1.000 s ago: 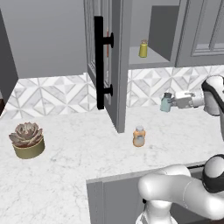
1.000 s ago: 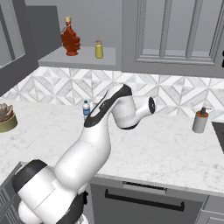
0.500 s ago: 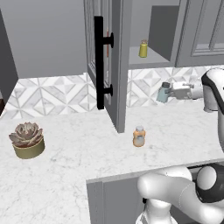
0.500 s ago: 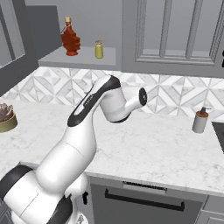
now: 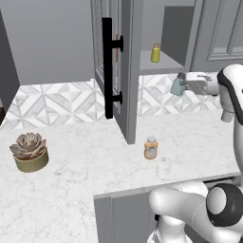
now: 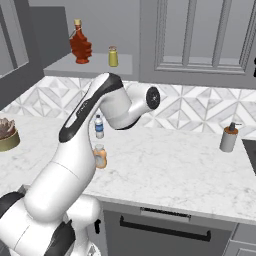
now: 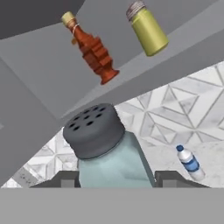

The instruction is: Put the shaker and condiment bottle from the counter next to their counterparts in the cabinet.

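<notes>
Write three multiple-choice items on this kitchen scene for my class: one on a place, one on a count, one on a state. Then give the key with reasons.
1. Where is the condiment bottle?
A. on the counter
B. on the cabinet shelf
C. in the gripper

2. How many containers stand on the cabinet shelf?
A. one
B. two
C. four

3. What state is the shaker in?
A. lying on the counter
B. held between the gripper's fingers
C. standing on the shelf

Key: 1 A, it stands on the marble near the open door; 2 B, a red bottle and a yellow jar; 3 B, the hand view shows it between the fingers, lifted below the shelf.
</notes>
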